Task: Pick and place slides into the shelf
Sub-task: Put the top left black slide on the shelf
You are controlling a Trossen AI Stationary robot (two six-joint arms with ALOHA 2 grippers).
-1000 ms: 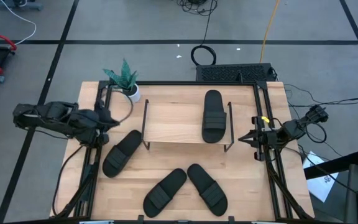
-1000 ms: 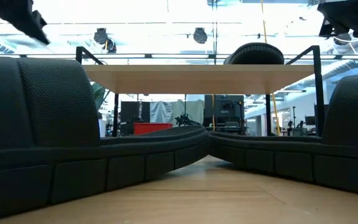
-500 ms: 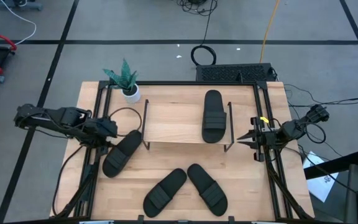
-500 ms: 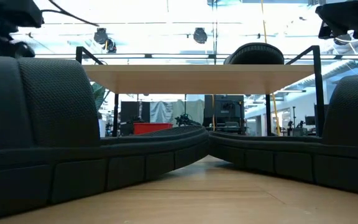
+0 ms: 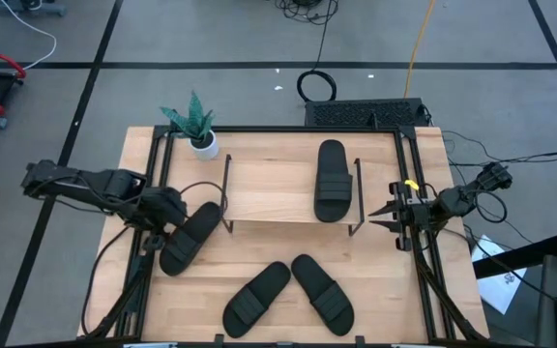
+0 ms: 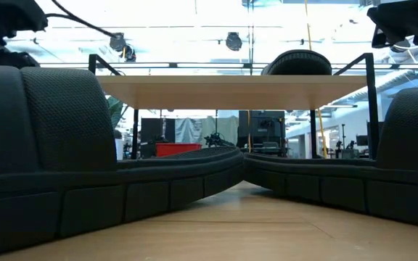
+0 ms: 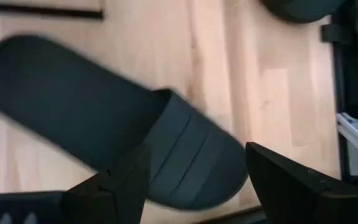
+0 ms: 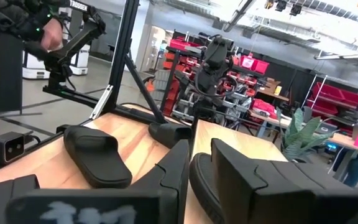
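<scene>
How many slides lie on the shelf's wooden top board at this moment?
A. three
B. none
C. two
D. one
D: one slide rests on the shelf's top board, while the other three lie on the table in front of it.

I take the shelf (image 5: 269, 198) as my landmark: a low rack with a light wooden top board and thin black wire frame, standing upright. One black slide (image 5: 331, 180) lies flat on its top board toward the right end, lengthwise across the depth. A second slide (image 5: 190, 237) lies angled just off the shelf's left end, sole down, ribbed strap up. Two more, one (image 5: 256, 297) and another (image 5: 322, 294), lie in front of the shelf, their ends near the shelf meeting in a V.
</scene>
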